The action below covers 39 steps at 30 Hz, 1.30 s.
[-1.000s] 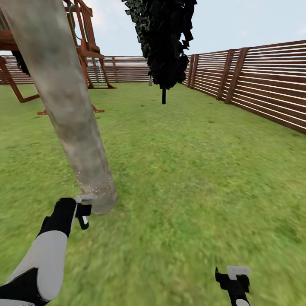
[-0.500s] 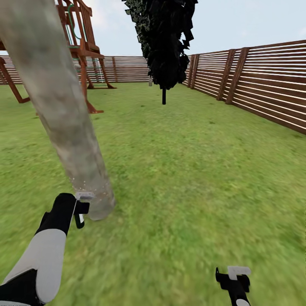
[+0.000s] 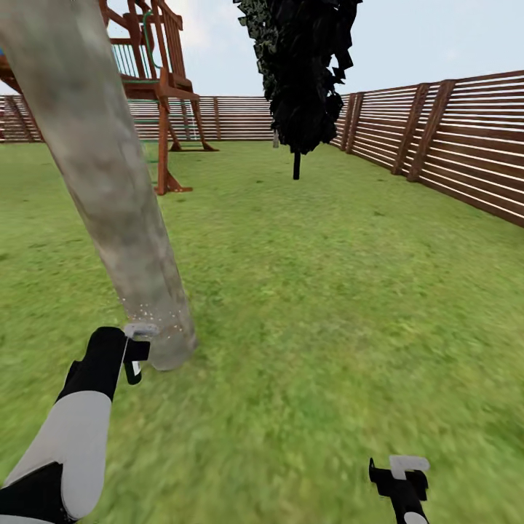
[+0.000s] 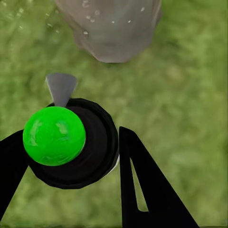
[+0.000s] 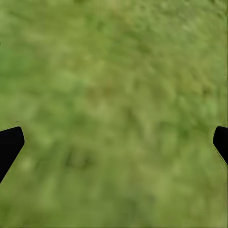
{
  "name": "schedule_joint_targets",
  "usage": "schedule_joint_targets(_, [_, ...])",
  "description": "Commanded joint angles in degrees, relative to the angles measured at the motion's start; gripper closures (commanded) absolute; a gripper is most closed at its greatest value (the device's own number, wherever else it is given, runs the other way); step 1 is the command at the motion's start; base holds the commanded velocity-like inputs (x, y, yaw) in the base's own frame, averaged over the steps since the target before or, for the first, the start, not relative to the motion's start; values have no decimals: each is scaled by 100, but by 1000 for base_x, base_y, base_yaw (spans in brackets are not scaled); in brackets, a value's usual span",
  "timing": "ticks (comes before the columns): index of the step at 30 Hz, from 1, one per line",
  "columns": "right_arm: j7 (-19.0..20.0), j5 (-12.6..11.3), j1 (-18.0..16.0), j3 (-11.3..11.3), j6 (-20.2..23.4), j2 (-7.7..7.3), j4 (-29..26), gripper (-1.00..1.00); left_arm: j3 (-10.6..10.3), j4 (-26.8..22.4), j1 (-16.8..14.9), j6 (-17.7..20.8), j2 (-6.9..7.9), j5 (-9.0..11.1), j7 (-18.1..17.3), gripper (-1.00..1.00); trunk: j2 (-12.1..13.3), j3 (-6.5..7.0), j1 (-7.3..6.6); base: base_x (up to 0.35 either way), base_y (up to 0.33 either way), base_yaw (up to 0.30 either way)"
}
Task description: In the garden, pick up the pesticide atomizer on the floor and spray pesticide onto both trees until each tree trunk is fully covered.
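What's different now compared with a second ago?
The camera turned, so the fence and playset slid right in view. The left end effector rose slightly beside the trunk, gripping the sprayer as before. The right end effector stayed open.

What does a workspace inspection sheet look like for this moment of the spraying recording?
Surface: green lawn, no paving seen.
Job's things: pale mottled tree trunk leaning in the head view, white pesticide specks near its base; atomizer with a green cap and grey nozzle pointing at the trunk.
Clutter: nothing seen.
Grippers: left gripper shut on atomizer; right gripper open over grass.
Cables: nothing seen.
Surroundings: slatted wooden fence, wooden play frame, dark-leaved tree.
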Motion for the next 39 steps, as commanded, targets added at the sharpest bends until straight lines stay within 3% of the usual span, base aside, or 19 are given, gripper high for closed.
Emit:
schedule_joint_targets(1, [-12, -57, -1, 50, -14, -2, -1, -100, 14, -6, -2, 12, -4, -61, -55, 100, -2, -5, -1, 73, -272, 278])
schedule_joint_targets(8, [-12, -57, -1, 50, -14, -2, -1, -100, 5, -15, 17, 3, -63, -61, -12, 100, -2, -5, -1, 177, -223, 247])
schedule_joint_targets(31, [-12, -57, -1, 50, -14, -2, -1, -100, 5, -15, 5, 3, -74, -63, -11, 100, -2, -5, -1, 123, -266, 9])
schedule_joint_targets(39, [-12, -57, -1, 50, -14, -2, -1, -100, 5, -15, -9, 3, -58, -70, -3, 100, -2, -5, -1, 159, -264, 251])
